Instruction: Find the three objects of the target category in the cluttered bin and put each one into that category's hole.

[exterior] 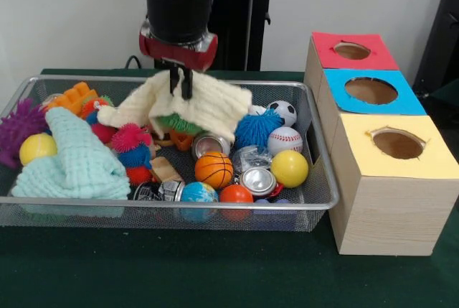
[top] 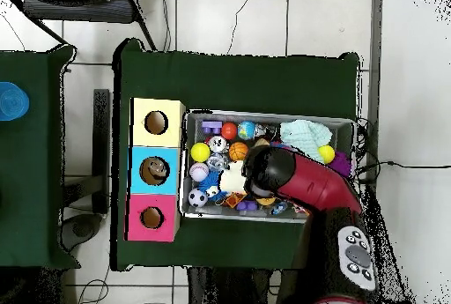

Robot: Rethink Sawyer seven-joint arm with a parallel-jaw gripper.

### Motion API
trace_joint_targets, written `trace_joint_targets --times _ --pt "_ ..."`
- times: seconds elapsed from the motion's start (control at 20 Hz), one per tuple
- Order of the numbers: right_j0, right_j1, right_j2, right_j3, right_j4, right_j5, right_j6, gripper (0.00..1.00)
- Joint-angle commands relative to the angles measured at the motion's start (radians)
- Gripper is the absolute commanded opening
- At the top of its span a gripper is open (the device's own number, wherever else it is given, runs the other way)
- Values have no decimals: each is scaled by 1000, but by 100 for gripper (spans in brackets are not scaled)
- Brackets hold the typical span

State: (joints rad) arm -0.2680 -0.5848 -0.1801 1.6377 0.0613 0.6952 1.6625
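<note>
The wire mesh bin (exterior: 172, 204) sits on the green table, full of balls, cans and toys; it also shows in the overhead view (top: 264, 115). My gripper (exterior: 181, 87) hangs over the bin's back middle. It is shut on a cream knitted cloth (exterior: 204, 103) and holds it lifted above the clutter. In the overhead view my arm (top: 295, 177) covers the gripper and only part of the cloth (top: 232, 178) shows. A crinkly clear plastic piece (exterior: 249, 156), perhaps one bottle, lies between a metal can (exterior: 257, 181) and a yellow ball (exterior: 290, 169). No other bottle shows clearly.
Three wooden boxes with round holes stand right of the bin: red top (exterior: 351, 50), blue top (exterior: 371, 90), yellow top (exterior: 397, 143). A mint green cloth (exterior: 79, 161) lies at the bin's left. An orange basketball (exterior: 214, 170), a baseball (exterior: 285, 140) and a soccer ball (exterior: 282, 112) lie nearby.
</note>
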Motion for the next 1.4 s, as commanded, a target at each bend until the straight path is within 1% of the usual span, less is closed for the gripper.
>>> trace_joint_targets --times 0.05,0.25,0.35,0.4,0.6,0.75,0.8,0.9,0.95,1.1,1.3,1.4 --pt "-34 5 -42 23 -104 236 35 0" --pt "-59 34 -37 27 -124 237 42 0" --pt "-73 42 -27 40 -127 221 45 0" --pt "-76 32 -26 65 -129 203 48 0" --pt "-75 9 -14 114 -118 146 85 0" --pt "-70 -27 0 125 -108 90 98 0" --pt "-68 -50 5 127 -106 64 96 0" --pt "-64 -83 9 101 -104 82 79 0" --pt "-65 -93 15 74 -102 101 68 0" --pt "-51 -149 13 6 -105 201 37 0" --pt "-44 -181 10 -78 -125 304 5 0" --pt "-37 -199 1 -96 -136 354 -4 0"
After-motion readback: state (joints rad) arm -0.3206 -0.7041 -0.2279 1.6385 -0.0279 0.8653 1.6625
